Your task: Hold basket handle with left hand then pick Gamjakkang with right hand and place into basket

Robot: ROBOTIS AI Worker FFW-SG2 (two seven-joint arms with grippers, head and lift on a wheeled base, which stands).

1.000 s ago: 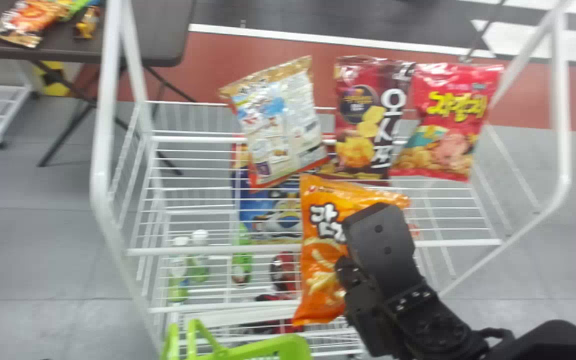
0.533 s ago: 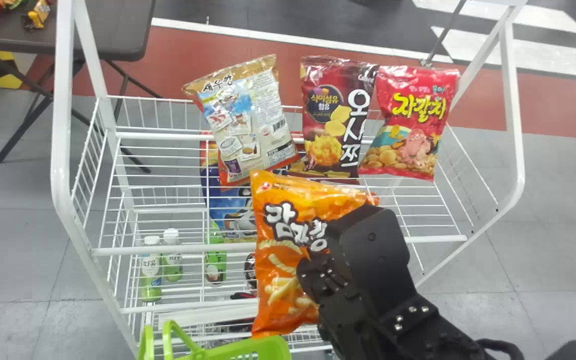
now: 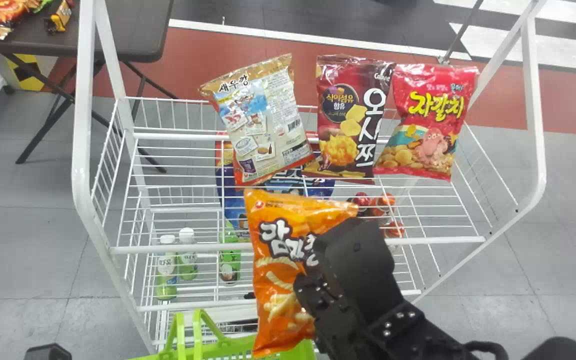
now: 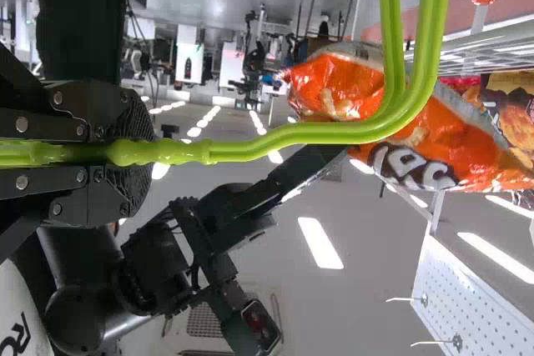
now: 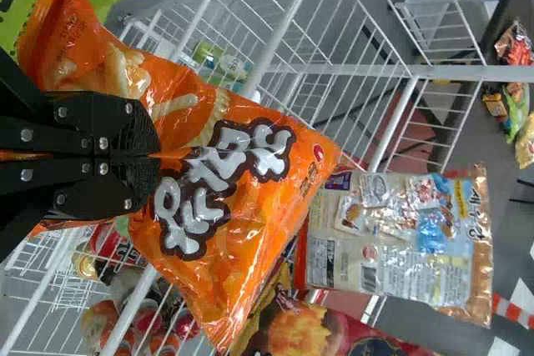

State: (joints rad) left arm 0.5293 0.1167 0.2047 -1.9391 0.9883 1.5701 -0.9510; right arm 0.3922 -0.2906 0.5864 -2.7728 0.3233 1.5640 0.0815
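Note:
My right gripper (image 3: 313, 270) comes in from the lower right of the head view, holding the orange Gamjakkang bag (image 3: 280, 300) by its side, over the basket's far edge. In the right wrist view, the right gripper (image 5: 154, 156) is shut on the bag (image 5: 242, 231), pinching its film. The green basket (image 3: 295, 350) lies at the bottom of the head view, partly behind the bag. In the left wrist view, my left gripper (image 4: 138, 153) is shut on the green basket handle (image 4: 292, 135); the orange bag (image 4: 434, 135) hangs beyond the handle.
A white wire rack (image 3: 168, 248) stands ahead, with a beige snack bag (image 3: 268, 125), a dark red bag (image 3: 340, 120) and a red bag (image 3: 425, 125) on its upper shelf. Bottles (image 3: 166, 270) stand lower down. A dark table (image 3: 133, 30) is at the far left.
The basket has come further into the head view, with part of the left arm at its lower left. The right gripper and orange bag have shifted left and slightly down relative to the rack.

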